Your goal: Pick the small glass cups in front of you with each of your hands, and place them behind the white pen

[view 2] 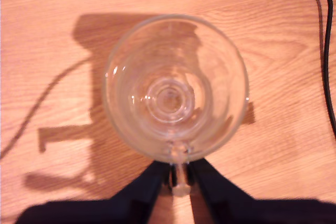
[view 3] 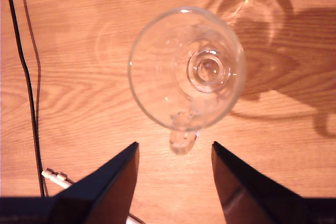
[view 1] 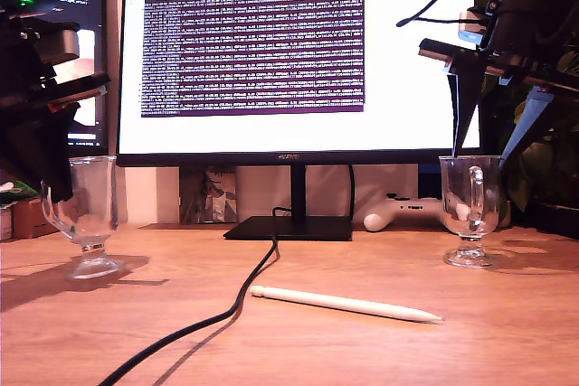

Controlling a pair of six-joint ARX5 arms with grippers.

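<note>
Gripper, first [view 2: 180,174]: clamped on cup handle [view 2: 180,169]; second gripper [view 3: 176,153]: wide, above other cup [view 3: 186,69]

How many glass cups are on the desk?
2. One cup stands at the exterior view's left, its handle between my first gripper's fingers. The other cup stands at that view's right, below my second gripper.

Monitor [view 1: 298,61] at the far middle of the exterior view showing a terminal window [view 1: 252,45] whose lines are too small to read, a faint brand mark on its lower bezel reading "HUAWEI", nothing else bearing readable text
</note>
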